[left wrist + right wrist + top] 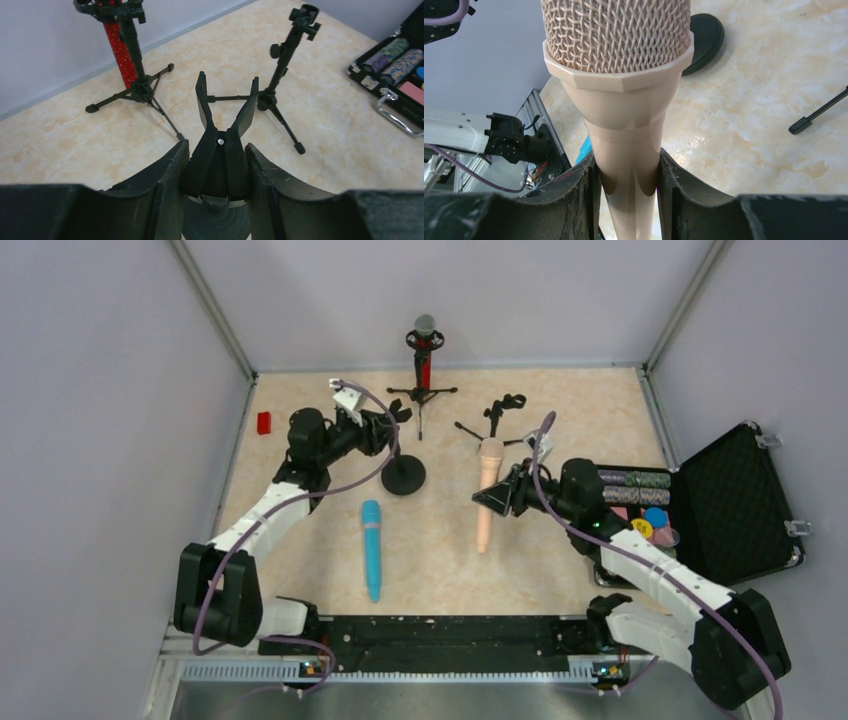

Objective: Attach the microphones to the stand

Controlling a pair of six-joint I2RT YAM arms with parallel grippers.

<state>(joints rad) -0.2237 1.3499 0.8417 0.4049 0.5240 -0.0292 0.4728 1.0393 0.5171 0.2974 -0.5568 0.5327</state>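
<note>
In my jaws: peach-beige microphone (626, 150), clamped by its handle.
Mesh head (616, 30): fills the top.
Beyond: round black base (706, 40) on marbled surface (749, 125).

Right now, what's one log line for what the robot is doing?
left end effector: shut on black clip | right end effector: shut on peach microphone | red microphone: in stand | blue microphone: lying on table

Your layout
Rear stand (424, 395) holds one mic (425, 328); tripod (497, 418) right of it, clip stand (403, 476) before it; second mic (372, 550) nearest you, third mic (484, 525) before the tripod.
</note>
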